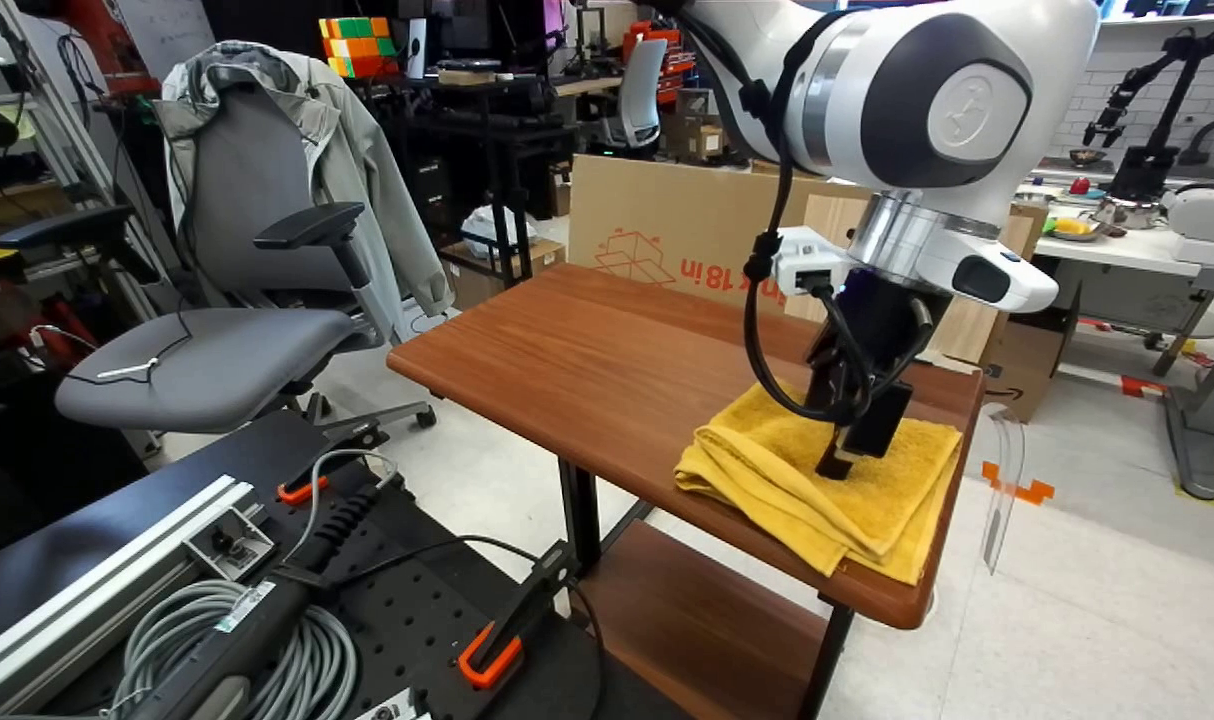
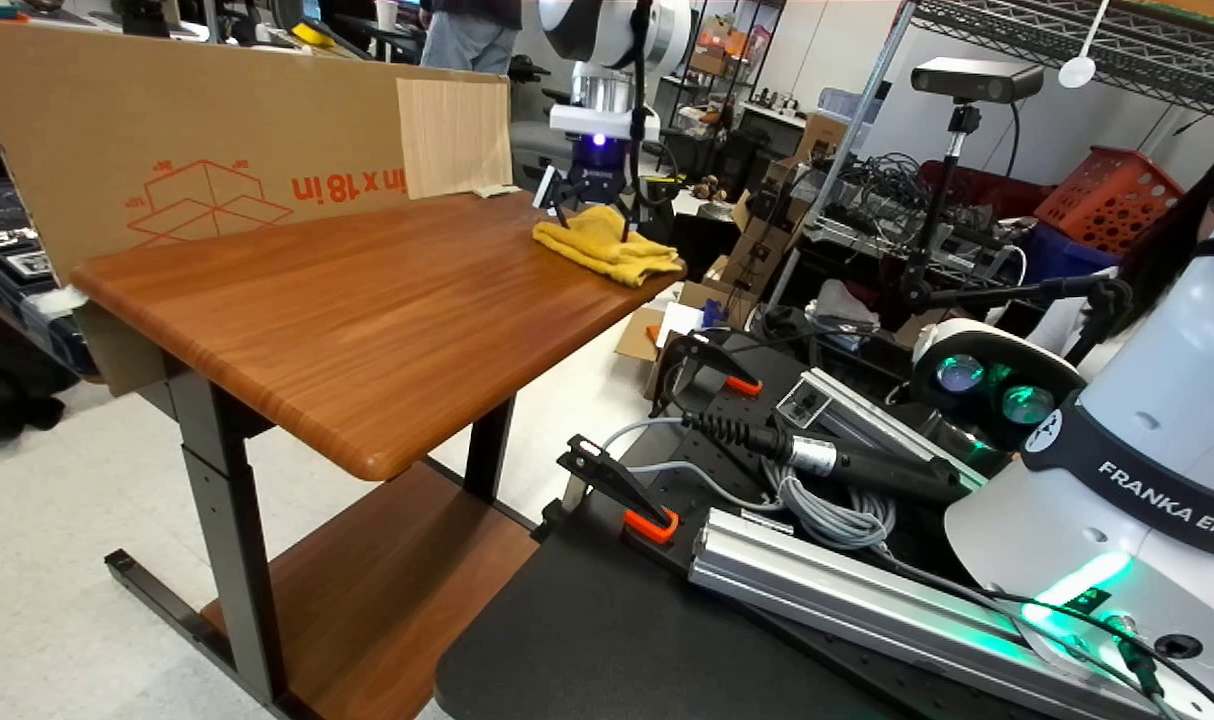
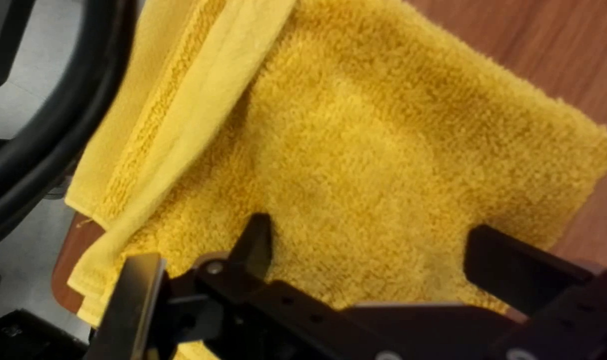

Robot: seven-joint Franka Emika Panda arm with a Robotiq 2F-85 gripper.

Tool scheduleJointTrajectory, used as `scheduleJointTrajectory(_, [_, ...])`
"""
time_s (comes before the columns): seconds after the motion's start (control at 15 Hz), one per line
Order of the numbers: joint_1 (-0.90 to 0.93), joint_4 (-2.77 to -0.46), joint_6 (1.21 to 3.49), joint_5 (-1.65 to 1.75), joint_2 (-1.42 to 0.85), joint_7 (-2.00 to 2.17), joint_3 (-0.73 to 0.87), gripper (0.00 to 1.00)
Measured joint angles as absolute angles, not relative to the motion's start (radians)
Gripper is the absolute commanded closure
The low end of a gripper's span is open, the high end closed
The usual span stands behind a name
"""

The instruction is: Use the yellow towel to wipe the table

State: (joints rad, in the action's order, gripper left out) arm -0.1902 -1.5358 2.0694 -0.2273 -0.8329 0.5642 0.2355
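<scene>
Yellow and folded into layers, the towel (image 1: pixel 787 480) lies on one end of the table (image 1: pixel 567 360), close to a rounded corner, with one side of it reaching the tabletop's edge. In the wrist view its pile looks thick and looped, and a smooth, paler band runs along a fold.

The gripper (image 3: pixel 368 232) points down onto the cloth with its fingers (image 3: pixel 256 245) spread wide, a broad stretch of yellow lying between the dark tips. In both exterior views the tips reach down to the towel; how firmly they bear on it cannot be told. In an exterior view the cloth rises in a hump at the fingers. The white arm (image 1: pixel 957 110) comes down over that end of the table, a black cable (image 1: pixel 751 320) looping beside the wrist.

The tabletop is reddish-brown wood grain. Along one long side stands an upright sheet of cardboard (image 1: pixel 647 220) printed in red, with a pale wood panel (image 2: pixel 457 135) in front of part of it. Below is a lower shelf (image 1: pixel 707 620) of similar brown, and the legs (image 2: pixel 232 540) are black.

Near the table, a black board (image 2: pixel 587 620) carries orange-tipped clamps (image 2: pixel 652 525), a coil of grey cable (image 2: pixel 837 515) and an aluminium rail (image 2: pixel 837 590). The robot's white base (image 2: pixel 1017 520), lettered FRANKA EMIKA, rises beside the rail, a green light glowing on it. A grey office chair (image 1: pixel 217 350), a pale jacket (image 1: pixel 352 150) over its back, stands apart from the table.
</scene>
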Motion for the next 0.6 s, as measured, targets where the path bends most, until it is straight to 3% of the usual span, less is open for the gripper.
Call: scheduleJointTrajectory(0.6, [-0.299, -1.213, 2.14, -0.429, -1.032, 0.771, 0.174, 0.0])
